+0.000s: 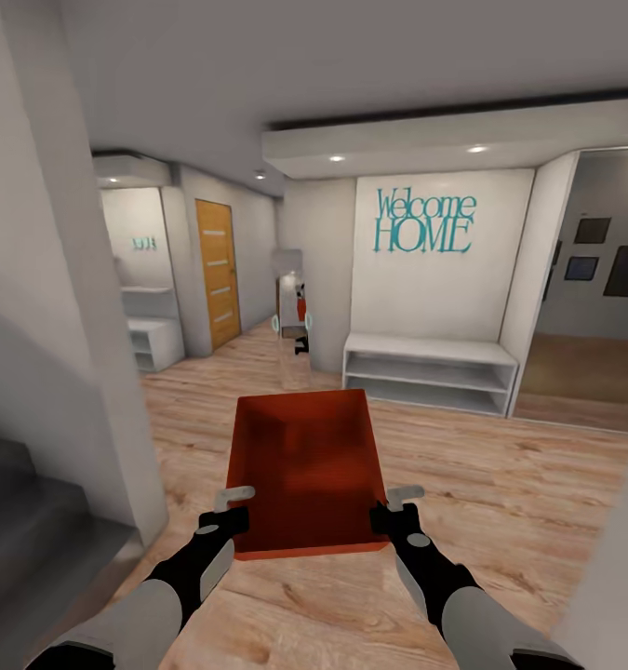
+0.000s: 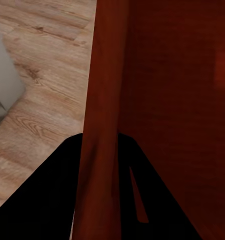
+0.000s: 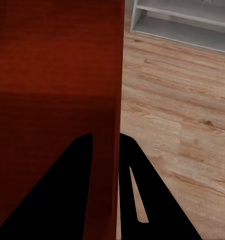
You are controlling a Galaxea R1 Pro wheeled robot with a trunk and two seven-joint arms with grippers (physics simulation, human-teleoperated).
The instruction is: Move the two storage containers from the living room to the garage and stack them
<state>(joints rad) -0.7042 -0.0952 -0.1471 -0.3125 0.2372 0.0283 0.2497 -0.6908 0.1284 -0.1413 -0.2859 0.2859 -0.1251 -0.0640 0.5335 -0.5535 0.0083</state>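
Entry hall with a light wood plank floor, white walls, and a white wall panel ahead carrying teal "Welcome HOME" lettering. A low white open shelf bench stands under that lettering, against the wall. A wooden door with pale horizontal strips sits further back on the left, and a second white shelf unit is beside it. A narrow mirror leans at the wall corner between the door and the bench. A grey stair edge shows at lower left, and an opening at right leads to a room with dark framed pictures. One orange-red storage container is held off the floor in front of the robot, open top up, centred between both arms, short side toward the camera. The left end effector is clamped on the container's left wall near the near corner; in the left wrist view the red wall runs between the two dark fingers. The right end effector is clamped on the right wall; in the right wrist view the wall edge sits between the fingers, with floor and the bench beyond.
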